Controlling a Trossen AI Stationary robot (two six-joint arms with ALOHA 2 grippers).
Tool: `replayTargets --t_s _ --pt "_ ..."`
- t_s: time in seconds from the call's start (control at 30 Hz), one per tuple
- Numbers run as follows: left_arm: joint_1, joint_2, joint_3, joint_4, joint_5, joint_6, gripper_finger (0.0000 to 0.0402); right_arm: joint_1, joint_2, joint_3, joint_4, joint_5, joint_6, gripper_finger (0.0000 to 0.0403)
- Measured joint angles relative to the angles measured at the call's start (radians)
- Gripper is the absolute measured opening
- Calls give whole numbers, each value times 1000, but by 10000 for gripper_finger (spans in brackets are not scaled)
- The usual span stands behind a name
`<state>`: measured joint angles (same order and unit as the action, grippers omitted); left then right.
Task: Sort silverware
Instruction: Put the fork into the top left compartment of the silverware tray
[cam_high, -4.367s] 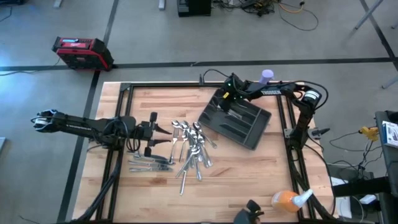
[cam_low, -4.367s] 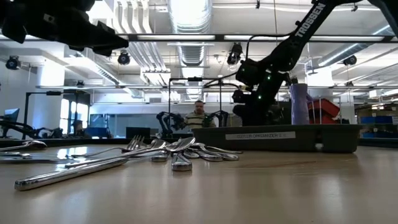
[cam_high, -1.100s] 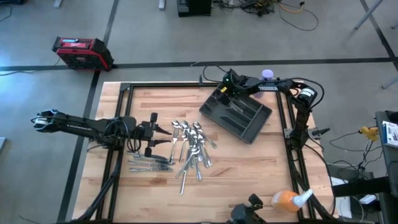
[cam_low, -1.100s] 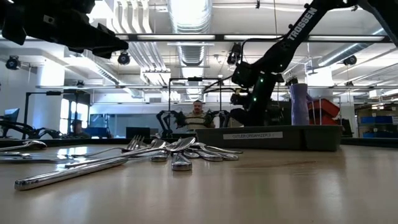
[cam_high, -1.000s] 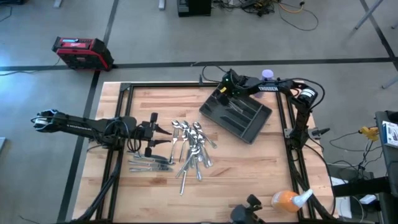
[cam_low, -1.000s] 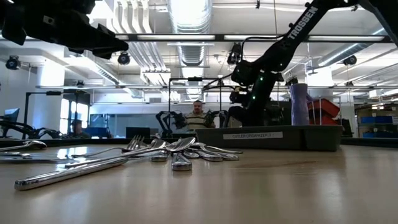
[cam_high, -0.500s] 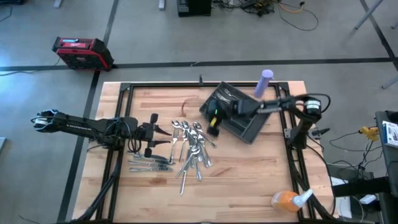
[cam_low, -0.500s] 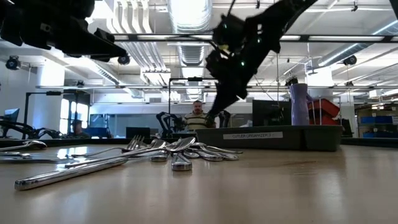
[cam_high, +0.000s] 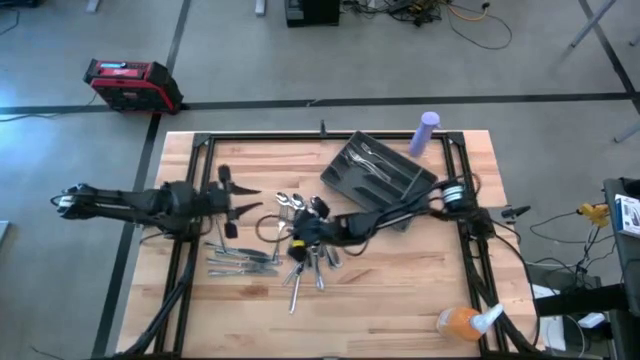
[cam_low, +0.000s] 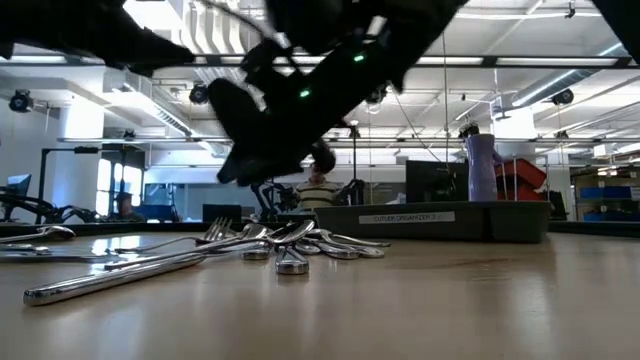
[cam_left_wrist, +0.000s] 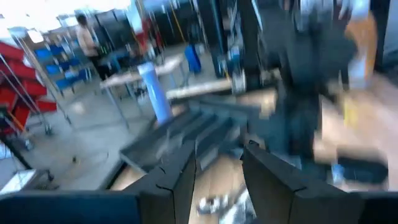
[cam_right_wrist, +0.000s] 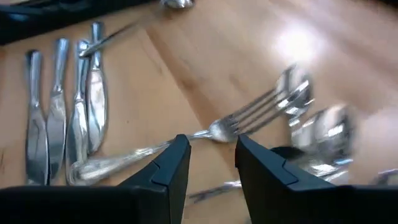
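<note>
The right gripper (cam_high: 297, 237) is positioned low over the pile of silverware (cam_high: 312, 250) near the middle of the tabletop (cam_high: 400, 270). Its jaws stand apart with a narrow gap and hold nothing. In the right wrist view, a fork (cam_right_wrist: 249, 121) lies on the wood just beyond the fingertips (cam_right_wrist: 177, 152), its handle running off to the left toward the knives. Spoons (cam_right_wrist: 320, 134) lie just beside the fork's tines. A row of knives (cam_right_wrist: 59, 112) lies side by side on the wood, near the fork's handle end.

The right arm reaches across the tabletop from its right edge, passing over the near corner of the dark tray (cam_high: 378, 170). The tray sits tilted at the far right part of the tabletop. A few pieces of silverware lie in the tray's far compartments.

The left gripper (cam_high: 262, 208) hovers near the left side of the pile, apart from the right gripper. Its jaws stand apart and are empty.

In the high view, the knives (cam_high: 240, 262) lie left of the pile, below the left gripper.

A purple cylinder (cam_high: 426, 132) stands at the far edge of the tabletop, near the tray. An orange bottle (cam_high: 462, 322) stands at the near right corner.
</note>
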<state>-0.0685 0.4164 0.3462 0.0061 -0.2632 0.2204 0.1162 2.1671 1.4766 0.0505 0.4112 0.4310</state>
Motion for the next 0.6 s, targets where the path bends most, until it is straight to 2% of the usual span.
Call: replayTargets --t_s 0.2,0.37,0.5,0.6 --pt "0 -190 1 -19 2 -83 119 0 142 289 -297 3 307 115" --pt "0 -286 1 -69 20 -144 119 -2 233 476 -489 -9 457 121" --pt "0 -322 1 -92 19 -176 119 -12 316 579 -518 -114 502 120" --pt "0 -334 1 -104 20 -187 119 -19 361 631 -549 -139 544 121"
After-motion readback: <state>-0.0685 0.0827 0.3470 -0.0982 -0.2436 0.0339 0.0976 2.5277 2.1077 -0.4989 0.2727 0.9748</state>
